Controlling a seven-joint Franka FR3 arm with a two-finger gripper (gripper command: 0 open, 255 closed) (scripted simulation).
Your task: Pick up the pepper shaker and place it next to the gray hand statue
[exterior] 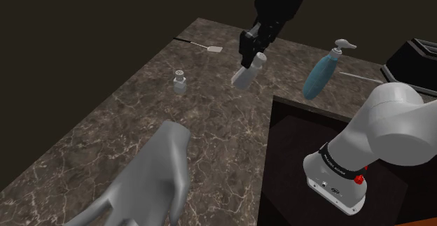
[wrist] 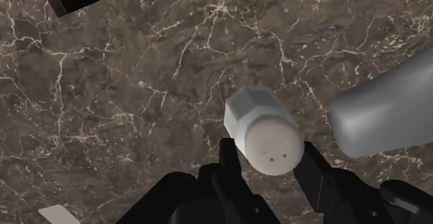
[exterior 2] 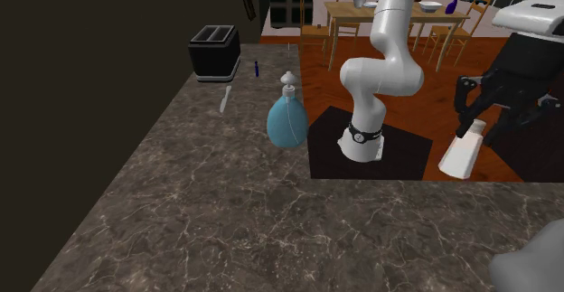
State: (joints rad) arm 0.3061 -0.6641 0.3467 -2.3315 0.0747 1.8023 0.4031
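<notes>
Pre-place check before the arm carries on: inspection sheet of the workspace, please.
Surface: dark veined countertop.
Job's things: pepper shaker, pale grey, tilted, lifted off the counter; gray hand statue at the shoulder view's lower left, apart from the shaker.
Clutter: second small shaker, blue soap dispenser, black toaster, knife, white-ended utensil.
Gripper: gripper shut on the pepper shaker.
Cables: nothing seen.
Surroundings: dining table with chairs on a wooden floor beyond the counter.
</notes>
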